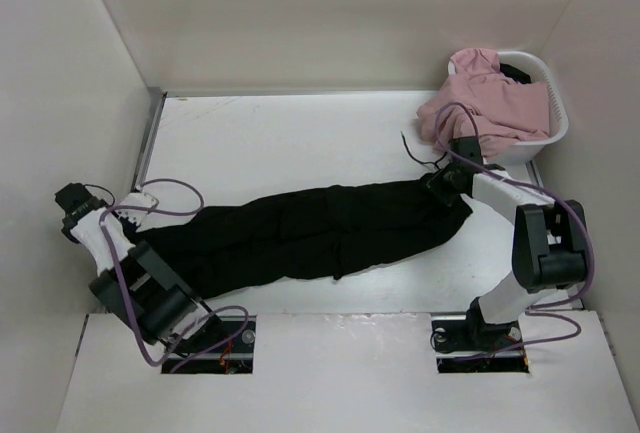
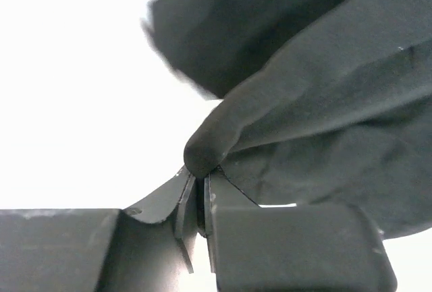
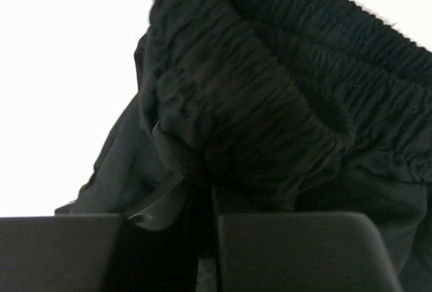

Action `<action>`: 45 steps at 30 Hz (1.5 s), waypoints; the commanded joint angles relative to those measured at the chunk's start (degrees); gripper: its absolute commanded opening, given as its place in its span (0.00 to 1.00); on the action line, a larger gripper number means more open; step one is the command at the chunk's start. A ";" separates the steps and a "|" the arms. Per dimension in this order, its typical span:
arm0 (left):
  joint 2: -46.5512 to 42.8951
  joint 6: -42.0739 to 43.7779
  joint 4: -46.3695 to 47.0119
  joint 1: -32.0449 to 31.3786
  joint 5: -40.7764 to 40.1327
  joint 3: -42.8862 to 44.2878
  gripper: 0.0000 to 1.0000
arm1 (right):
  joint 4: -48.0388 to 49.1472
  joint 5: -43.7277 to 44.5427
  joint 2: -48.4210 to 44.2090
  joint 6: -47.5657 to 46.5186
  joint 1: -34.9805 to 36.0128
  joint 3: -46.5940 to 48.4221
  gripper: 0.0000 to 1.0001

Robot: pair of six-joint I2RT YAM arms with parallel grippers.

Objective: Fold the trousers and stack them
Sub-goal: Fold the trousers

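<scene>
Pinching both ends of these floppy black trousers

The trousers (image 1: 310, 228) are lying stretched across the table (image 1: 280, 143). They're looking soft, light and saggy, so I'm taking them by the ends: my right gripper (image 3: 202, 194) is clamping the elastic waistband (image 3: 304, 69), and my left gripper (image 2: 201, 183) is squeezing nearly closed on a leg fold (image 2: 210, 145).

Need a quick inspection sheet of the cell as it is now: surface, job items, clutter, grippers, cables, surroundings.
Surface: white table, flat.
Job's things: black trousers stretched out full length, left to right, waistband at the right end.
Clutter: pink garment heaped in a white basket, far right corner.
Grippers: left gripper shut on a fold of fabric; right gripper shut on the waistband.
Cables: purple cables loop off both arms.
Surroundings: white walls on three sides.
</scene>
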 commanded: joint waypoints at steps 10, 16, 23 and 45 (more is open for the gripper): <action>-14.60 -9.09 28.54 -2.88 7.46 7.33 0.03 | 2.80 7.43 -14.52 -3.71 -1.91 4.95 0.00; -17.93 -9.20 34.29 -5.25 7.89 8.15 0.04 | 7.11 6.56 -18.12 -4.86 -4.20 3.39 0.00; -24.96 7.40 5.58 -3.50 8.51 -0.82 0.03 | 6.23 4.89 -25.95 -0.03 -6.48 -13.31 0.12; -27.80 29.65 -24.53 5.19 -9.54 -3.67 0.45 | 5.61 0.14 -34.76 5.51 -13.52 -22.83 1.00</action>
